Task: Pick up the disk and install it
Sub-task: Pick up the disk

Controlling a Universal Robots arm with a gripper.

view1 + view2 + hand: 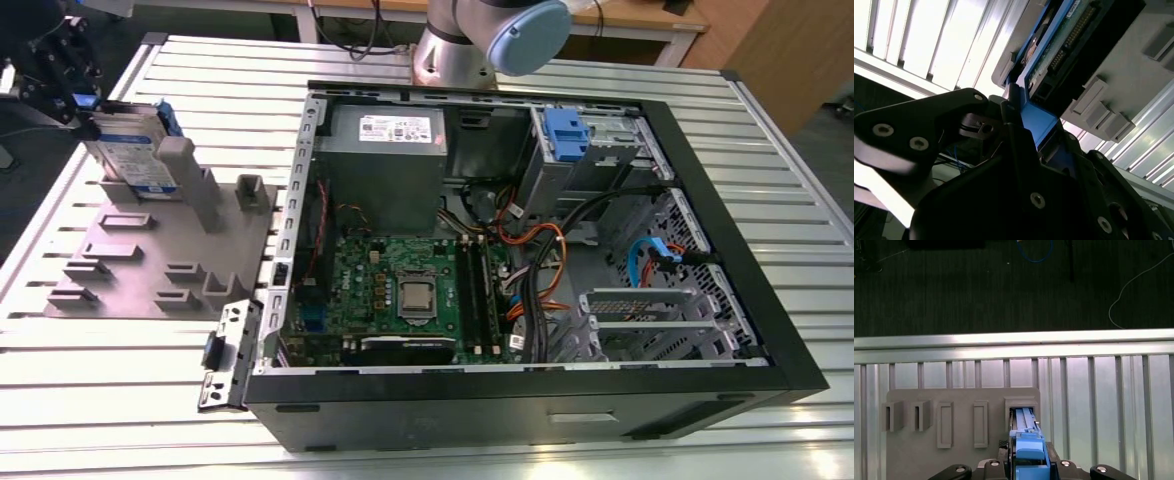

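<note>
Exterior view: disk (127,147) standing on edge in a slot of the grey fixture plate (200,240), long axis upright; pincer (88,118) directly above that slot, clamped on the disk's blue top edge.

I work over a silver table (120,400) of long ribbed metal slats. Two things lie on it. A black computer case (467,405), its side open, takes the middle of the exterior view. At nine o'clock from the case, close beside its wall, lies a flat grey fixture plate (147,250) with raised slotted blocks. Slats show around both.
</note>
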